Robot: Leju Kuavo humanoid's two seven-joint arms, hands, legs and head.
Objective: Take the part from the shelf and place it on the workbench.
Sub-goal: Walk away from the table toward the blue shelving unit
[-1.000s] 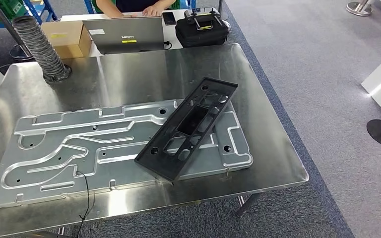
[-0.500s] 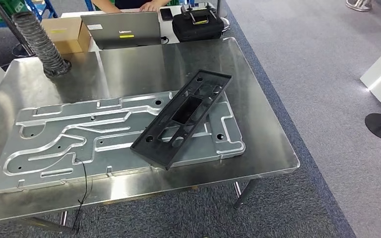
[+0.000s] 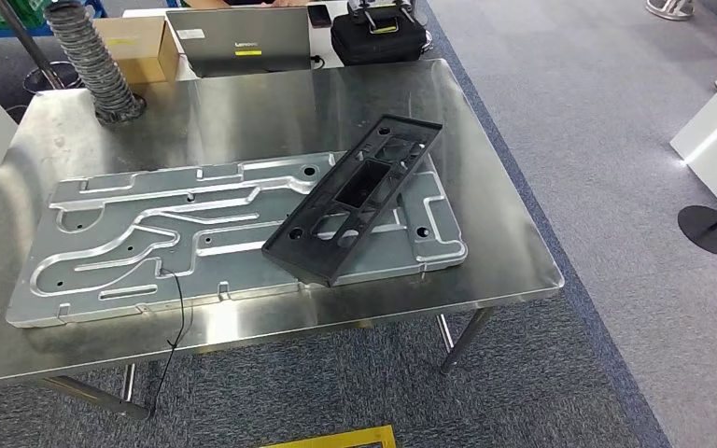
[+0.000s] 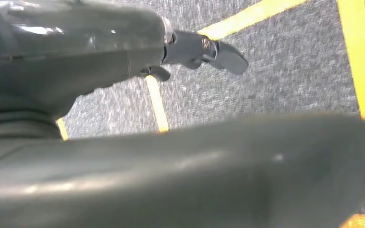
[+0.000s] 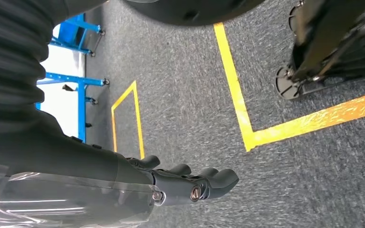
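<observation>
A: From the head view, which step is in hand?

B: I judge the placing is already done. The black part (image 3: 352, 201) lies on the steel desk (image 3: 499, 238), not in a hand. It rests at an angle across the right end of a big grooved aluminium plate (image 3: 131, 247), its far end pointing to about 1 o'clock and its near end to about 7 o'clock.

A: How does the part look?

B: It is a long, flat, black frame with several openings cut in it and a raised rim around. It looks like stiff plastic, but this I cannot confirm.

A: And the left wrist view?

B: The left hand (image 4: 123, 61) hangs above grey carpet with yellow floor tape (image 4: 158, 104). One dark fingertip (image 4: 228, 54) points outward. It holds nothing that I can see, but the hand's own body hides the other fingers, so I cannot tell if they are spread or curled.

A: The right wrist view?

B: The right hand (image 5: 180, 185) also hangs above the carpet. Its fingers (image 5: 216, 178) lie side by side, slightly bent, and they pinch nothing.

A: What does the next move call for?

B: Probably only to stay clear of the desk; the part needs no more handling.
</observation>
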